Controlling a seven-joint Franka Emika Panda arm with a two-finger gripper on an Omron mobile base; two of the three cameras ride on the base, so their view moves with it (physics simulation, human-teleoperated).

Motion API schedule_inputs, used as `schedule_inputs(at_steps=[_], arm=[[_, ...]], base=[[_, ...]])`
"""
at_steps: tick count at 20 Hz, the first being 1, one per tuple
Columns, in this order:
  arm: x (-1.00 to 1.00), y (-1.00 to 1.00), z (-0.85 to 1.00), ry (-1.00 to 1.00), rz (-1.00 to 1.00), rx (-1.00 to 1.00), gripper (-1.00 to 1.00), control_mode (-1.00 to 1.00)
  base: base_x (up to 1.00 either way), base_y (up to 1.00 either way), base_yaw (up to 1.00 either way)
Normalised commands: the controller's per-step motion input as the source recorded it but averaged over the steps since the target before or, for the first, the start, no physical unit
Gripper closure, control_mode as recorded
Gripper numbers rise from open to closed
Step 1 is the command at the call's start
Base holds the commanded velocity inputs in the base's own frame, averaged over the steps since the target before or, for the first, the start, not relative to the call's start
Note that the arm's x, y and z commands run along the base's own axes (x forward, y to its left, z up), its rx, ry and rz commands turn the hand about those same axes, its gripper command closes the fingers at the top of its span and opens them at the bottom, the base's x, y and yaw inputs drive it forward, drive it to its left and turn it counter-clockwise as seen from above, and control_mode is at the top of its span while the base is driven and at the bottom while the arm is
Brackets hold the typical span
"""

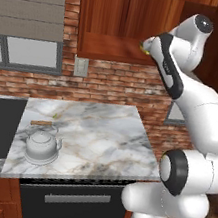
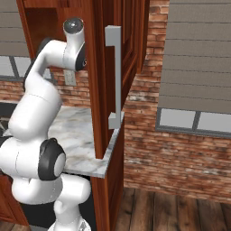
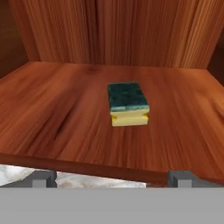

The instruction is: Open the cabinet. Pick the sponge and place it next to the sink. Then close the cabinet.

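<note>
So the reddish-brown wooden wall cabinet (image 1: 121,22) is already open, and the small yellow sponge with the dark green scouring top (image 3: 127,104) sits mid-shelf, well back from the front edge. The two-finger gripper (image 3: 111,177) hovers just outside that edge, jaws spread wide, holding nothing. My worry: reaching in too low clips the shelf lip, or the tips shove the sponge toward the back wall (it looks light) instead of straddling it.
</note>
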Motion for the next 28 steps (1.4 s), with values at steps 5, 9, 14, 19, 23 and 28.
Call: schedule_inputs(at_steps=[5, 9, 14, 19, 23, 28], arm=[[0.58, -0.18, -0.01, 0.0, 0.0, 0.0, -1.0, -1.0], [0.42, -0.07, 0.0, 0.0, 0.0, 0.0, -1.0, -1.0], [0.3, 0.0, 0.0, 0.04, 0.0, 0.0, -1.0, -1.0], [0.23, 0.0, -0.07, 0.09, 0.0, 0.0, -1.0, -1.0], [0.19, 0.0, -0.2, 0.11, 0.0, 0.0, -1.0, -1.0], [0.19, 0.0, -0.19, 0.09, 0.0, 0.0, -1.0, -1.0]], base=[[0.0, 0.0, 0.0], [0.0, 0.0, 0.0], [0.0, 0.0, 0.0], [0.0, 0.0, 0.0], [0.0, 0.0, 0.0], [0.0, 0.0, 0.0]])
